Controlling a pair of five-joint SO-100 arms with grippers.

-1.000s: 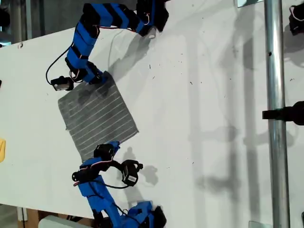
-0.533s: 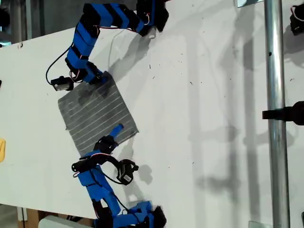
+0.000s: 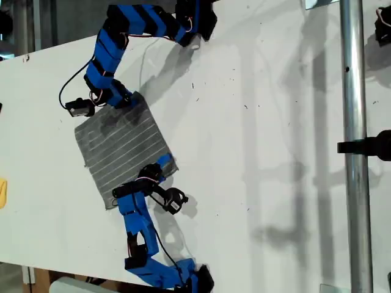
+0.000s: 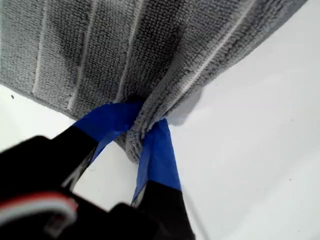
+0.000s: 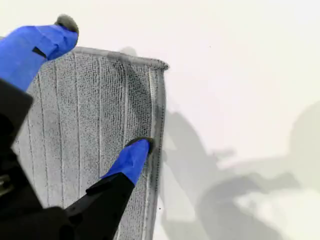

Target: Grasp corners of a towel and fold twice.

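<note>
My first gripper (image 4: 142, 125) pinches a corner (image 4: 137, 145) of the grey striped towel (image 3: 122, 149) lying on the white table (image 3: 256, 122). My second gripper (image 5: 97, 92) spreads wide above its edge.

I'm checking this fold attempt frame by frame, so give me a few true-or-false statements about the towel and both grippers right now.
1. My first gripper has its fingers pinched on a corner of the towel. True.
2. My second gripper is shut on the towel. False: its fingers stand apart, one fingertip resting on the cloth near its edge.
3. The towel is already folded in half. False: in the exterior view it lies spread in a single flat layer on the table.
4. The towel is grey with thin white stripes. True.
5. The towel lies in the exterior view's right half. False: it lies in that view's left half, between the two arms.
</note>
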